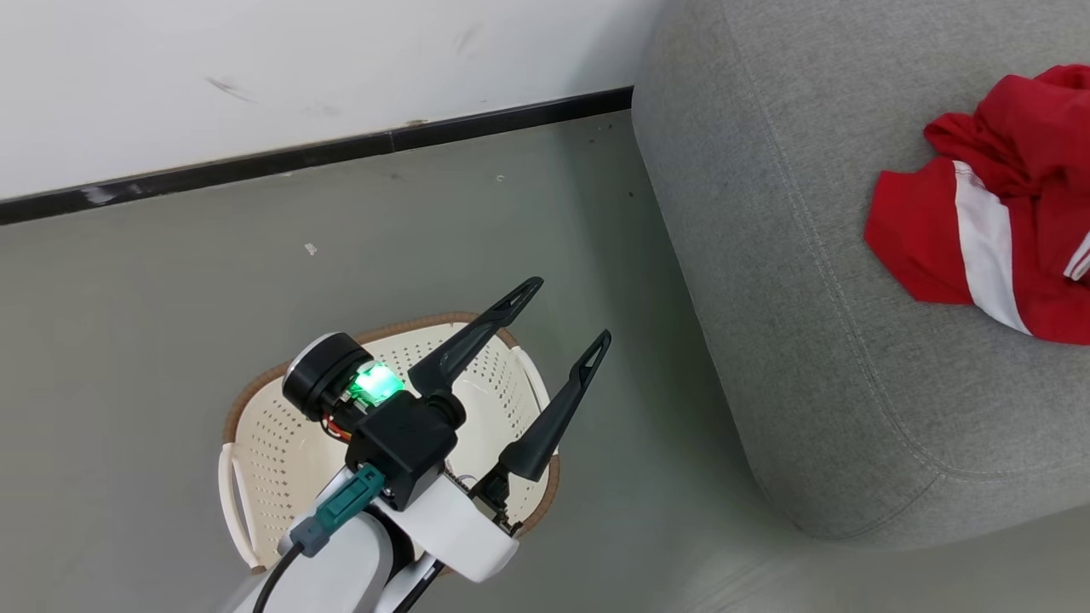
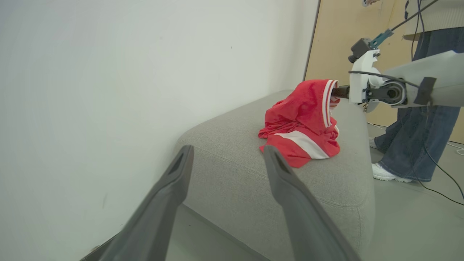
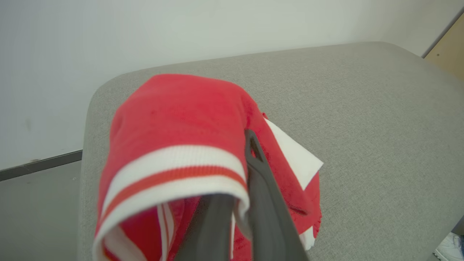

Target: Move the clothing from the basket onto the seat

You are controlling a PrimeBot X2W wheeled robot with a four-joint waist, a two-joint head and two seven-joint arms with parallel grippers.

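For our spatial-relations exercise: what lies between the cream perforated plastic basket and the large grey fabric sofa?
Bare grey floor, in the head view; the cream plastic basket and grey fabric sofa stand apart.

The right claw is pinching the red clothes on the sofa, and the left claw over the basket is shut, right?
No: the left claw is open over the basket; the head view shows it. The right claw does pinch the red clothes on the sofa.

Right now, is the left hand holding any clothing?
No: the left hand stands open over the basket, nothing between its fingers; the clothing is on the seat.
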